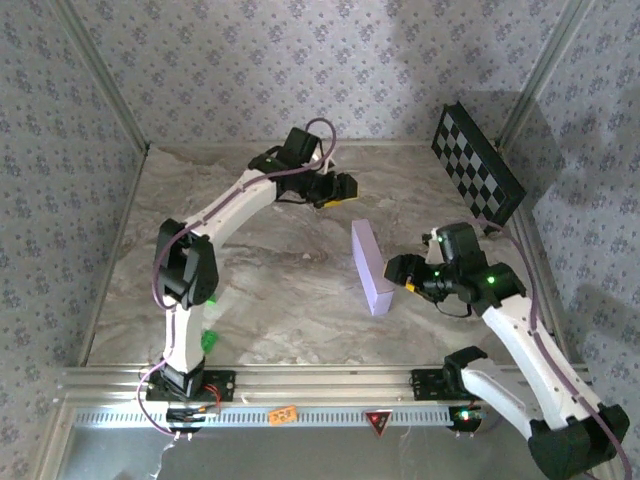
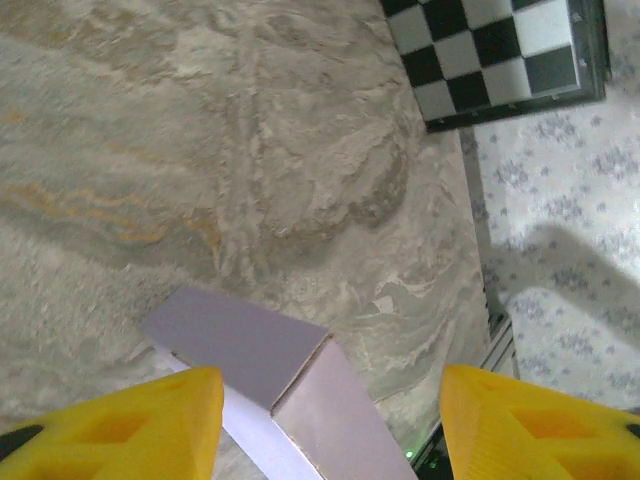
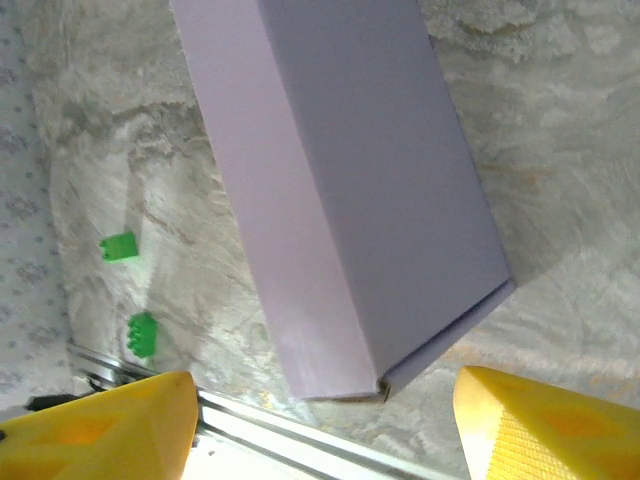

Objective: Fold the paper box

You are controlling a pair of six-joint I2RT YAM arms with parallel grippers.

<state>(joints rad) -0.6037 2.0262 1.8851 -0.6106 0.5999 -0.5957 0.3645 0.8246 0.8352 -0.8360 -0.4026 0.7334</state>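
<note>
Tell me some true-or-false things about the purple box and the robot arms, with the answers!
1. The pale lavender cardboard box is folded into shape. True.
2. The jaws of the right arm clamp the box. False: they stand open, not gripping it.
3. The black-and-white checkerboard panel lies flat mid-table. False: it stands by the far right wall.
4. The jaws of the left arm stand open, holding nothing. True.

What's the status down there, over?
Left claw open, right claw open, both off the paper box. Box folded shut, standing on edge between them. Checkerboard panel well clear.
</note>
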